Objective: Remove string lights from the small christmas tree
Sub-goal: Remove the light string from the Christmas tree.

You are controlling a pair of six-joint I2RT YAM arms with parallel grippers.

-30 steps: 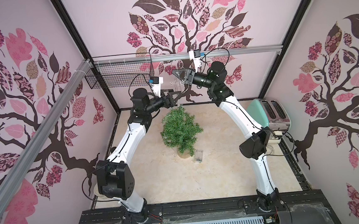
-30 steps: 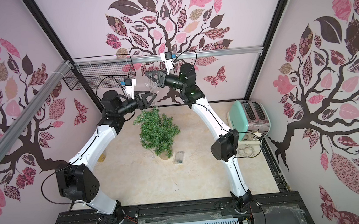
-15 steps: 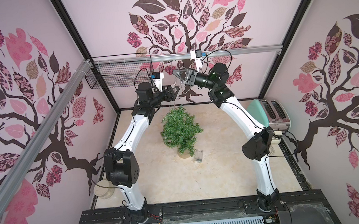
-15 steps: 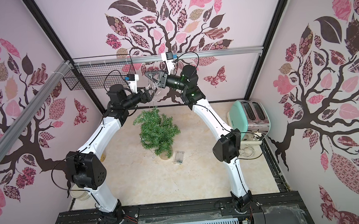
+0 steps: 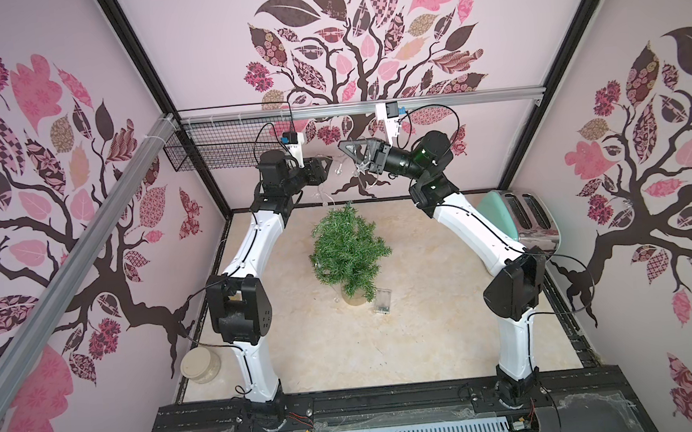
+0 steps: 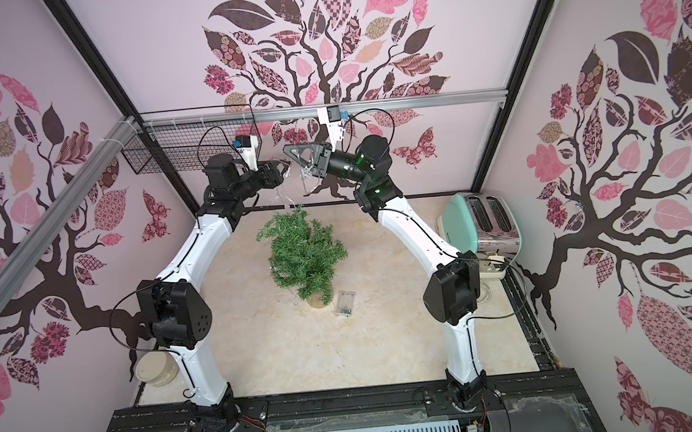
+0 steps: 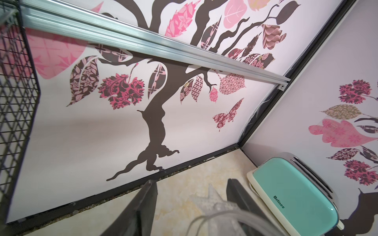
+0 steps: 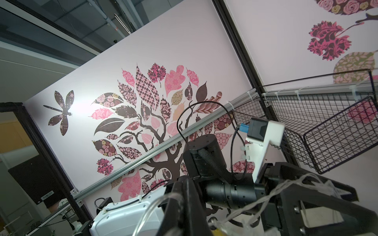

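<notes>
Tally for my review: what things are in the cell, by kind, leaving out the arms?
Green tree: 1
String of lights with battery box: 1
Toaster: 1
Wire basket: 1
Round tub: 1
Total: 5

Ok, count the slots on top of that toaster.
2, side by side in the toaster's chrome top: the mint-side slot and the wall-side slot. None appears hidden.

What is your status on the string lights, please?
Right pincer shut on the string lights above the small christmas tree. Left pincer open, star bulb between jaws. Lights trail down to the tree; battery box beside it.
</notes>
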